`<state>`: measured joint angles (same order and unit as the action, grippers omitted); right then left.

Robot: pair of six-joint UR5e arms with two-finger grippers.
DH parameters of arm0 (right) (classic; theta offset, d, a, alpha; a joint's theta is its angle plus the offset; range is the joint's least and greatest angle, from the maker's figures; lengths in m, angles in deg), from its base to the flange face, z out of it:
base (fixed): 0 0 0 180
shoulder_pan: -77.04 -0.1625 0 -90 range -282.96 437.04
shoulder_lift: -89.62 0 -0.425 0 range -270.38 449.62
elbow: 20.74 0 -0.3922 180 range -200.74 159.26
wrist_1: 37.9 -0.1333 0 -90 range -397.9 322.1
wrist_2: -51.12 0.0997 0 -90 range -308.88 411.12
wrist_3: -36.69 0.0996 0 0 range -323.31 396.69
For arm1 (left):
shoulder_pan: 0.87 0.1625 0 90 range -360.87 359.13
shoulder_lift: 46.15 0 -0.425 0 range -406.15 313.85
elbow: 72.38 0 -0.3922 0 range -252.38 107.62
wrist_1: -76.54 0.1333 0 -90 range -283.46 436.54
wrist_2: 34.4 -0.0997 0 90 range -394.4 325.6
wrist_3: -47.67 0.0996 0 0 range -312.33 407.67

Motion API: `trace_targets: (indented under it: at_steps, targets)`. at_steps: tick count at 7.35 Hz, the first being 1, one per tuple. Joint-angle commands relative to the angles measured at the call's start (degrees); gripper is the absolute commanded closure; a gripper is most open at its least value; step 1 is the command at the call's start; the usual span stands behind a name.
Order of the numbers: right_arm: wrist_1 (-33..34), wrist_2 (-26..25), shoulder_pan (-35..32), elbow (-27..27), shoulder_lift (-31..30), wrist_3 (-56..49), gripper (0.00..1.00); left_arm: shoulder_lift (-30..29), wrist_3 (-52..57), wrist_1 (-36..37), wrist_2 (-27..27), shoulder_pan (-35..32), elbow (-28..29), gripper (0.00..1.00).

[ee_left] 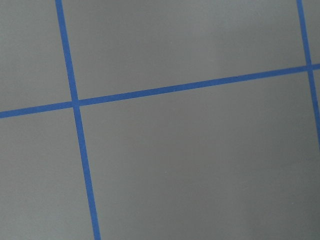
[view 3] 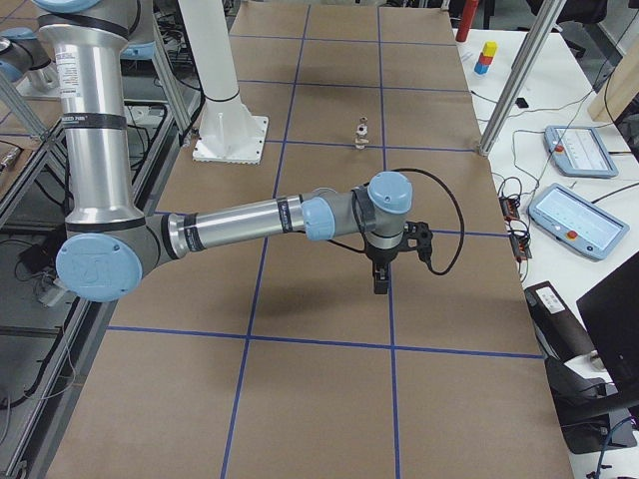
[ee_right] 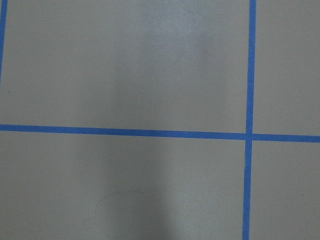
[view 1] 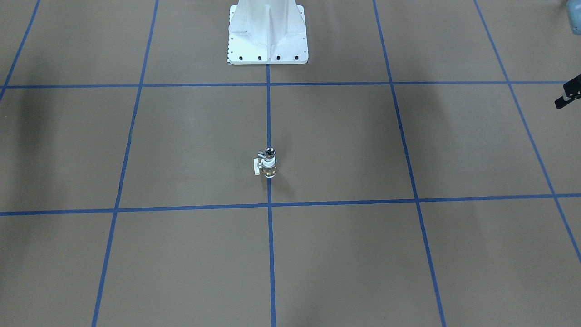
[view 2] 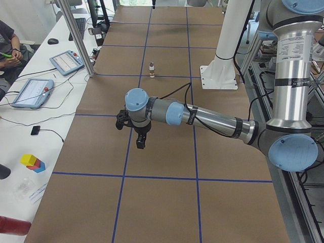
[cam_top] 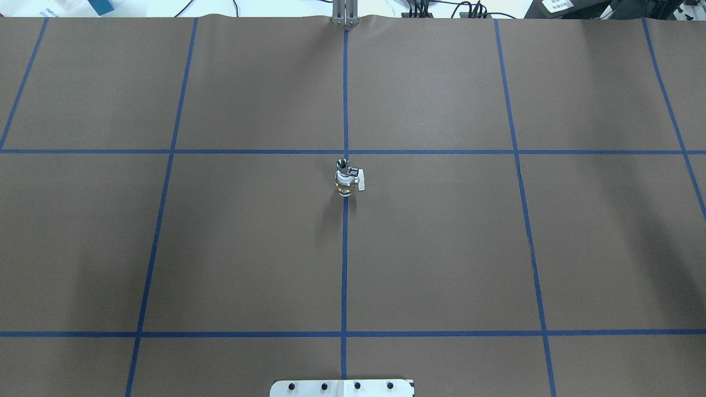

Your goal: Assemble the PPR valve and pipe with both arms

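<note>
The PPR valve (view 1: pixel 268 168), with a white ring, a brass middle and a white side handle, stands upright on the centre blue line. The silver pipe (view 1: pixel 270 152) sits on top of it, joined to it. Both also show in the overhead view, the valve (cam_top: pixel 346 183) and the pipe (cam_top: pixel 343 164). My left gripper (view 2: pixel 140 142) hangs above the table far from them; only its black tip (view 1: pixel 568 94) shows in the front view. My right gripper (view 3: pixel 380 280) hangs over the other end. I cannot tell whether either is open. Both wrist views show only brown paper and blue tape.
The white bolted pedestal (view 1: pixel 268 45) stands at the robot's side of the table. A metal post (view 2: pixel 81 45) rises at the far edge. Tablets (view 2: pixel 31 91) and coloured blocks (view 2: pixel 33 162) lie on the side desk, where an operator (view 2: pixel 7 45) sits.
</note>
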<state>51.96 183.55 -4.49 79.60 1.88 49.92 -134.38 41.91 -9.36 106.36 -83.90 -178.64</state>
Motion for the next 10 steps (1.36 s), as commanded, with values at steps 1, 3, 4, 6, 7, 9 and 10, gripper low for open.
trace_targets:
  at_steps: [1,3,4,6,7,9,10]
  targets:
    - [0.14,-0.59,0.05,1.6,-2.42,-0.4,0.0,0.43,-1.27,-0.14,-0.22,-0.12,0.17,0.01]
    - [0.14,-0.06,0.05,7.39,-5.85,-2.59,0.0,1.13,-0.92,-0.23,0.04,-0.21,-0.26,0.0]
    - [-0.12,-0.15,0.05,7.67,-6.21,-2.51,0.0,1.14,-1.35,-0.14,0.04,-0.21,-0.26,0.0]
    - [-0.47,-0.42,0.05,8.38,-7.35,-2.6,0.0,1.14,-1.36,-0.23,-0.13,-0.29,-2.01,0.0]
    - [-0.47,-0.41,0.05,8.21,-8.31,-2.42,0.0,1.57,-1.36,-0.23,-0.22,-0.29,-2.72,0.0]
    - [-0.39,-0.33,0.05,9.08,-8.76,-2.16,0.0,2.45,-1.01,-0.23,-0.31,-0.29,-2.82,0.0]
    - [-0.47,-0.33,0.05,9.08,-8.85,-2.07,0.0,2.46,-1.09,-0.23,-0.31,-0.29,-2.55,0.0]
